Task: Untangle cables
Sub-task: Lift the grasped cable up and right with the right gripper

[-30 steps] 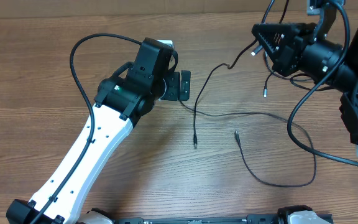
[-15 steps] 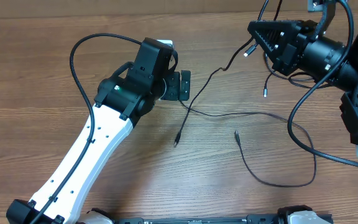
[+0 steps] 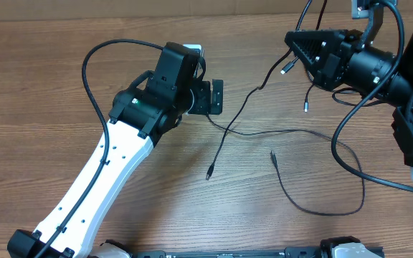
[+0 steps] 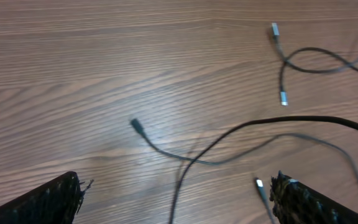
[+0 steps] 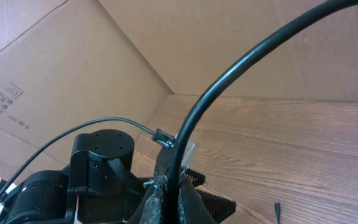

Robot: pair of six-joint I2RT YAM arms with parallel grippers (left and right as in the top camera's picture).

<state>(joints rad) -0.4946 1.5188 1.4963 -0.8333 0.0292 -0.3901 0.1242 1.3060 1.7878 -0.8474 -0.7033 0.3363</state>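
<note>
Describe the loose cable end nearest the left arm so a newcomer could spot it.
Start at the white-and-black left arm reaching in from the wooden table's near edge. A thin black cable runs past its open left gripper toward that edge, ending in a small plug. It is the leftmost cable end visible from above; a second plug lies to its right.

Brown wood-grain table (image 3: 34, 86), cardboard backdrop (image 5: 55, 56) behind
</note>
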